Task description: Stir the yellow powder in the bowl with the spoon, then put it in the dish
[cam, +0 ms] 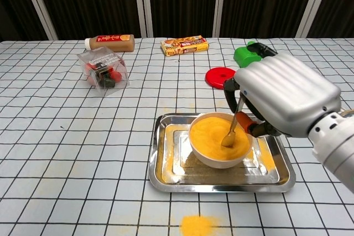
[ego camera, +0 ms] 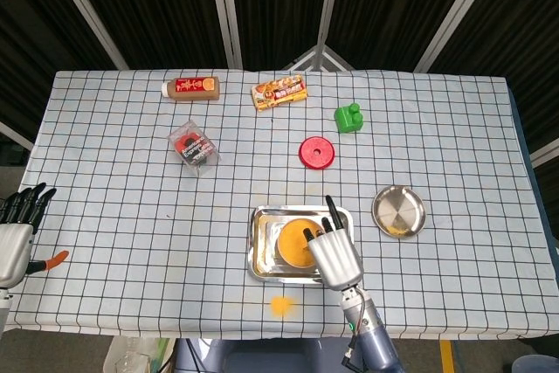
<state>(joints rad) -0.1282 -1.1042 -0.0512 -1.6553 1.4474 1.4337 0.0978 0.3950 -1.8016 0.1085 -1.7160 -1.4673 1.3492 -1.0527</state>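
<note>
While gripped by right robot hand [cam: 279,99], spoon [cam: 230,132] stood buried in bowl [cam: 220,140], lower centre frame; left robot hand [ego camera: 16,226] open, idle. Risk: brisk stirring spilling powder over tray [cam: 219,177].

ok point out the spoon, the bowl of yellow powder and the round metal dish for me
spoon [cam: 228,138]: chest view, on its scoop in the powder.
bowl [cam: 207,160]: chest view, on its outer front wall.
dish [ego camera: 399,207]: head view, on its bare centre.
</note>
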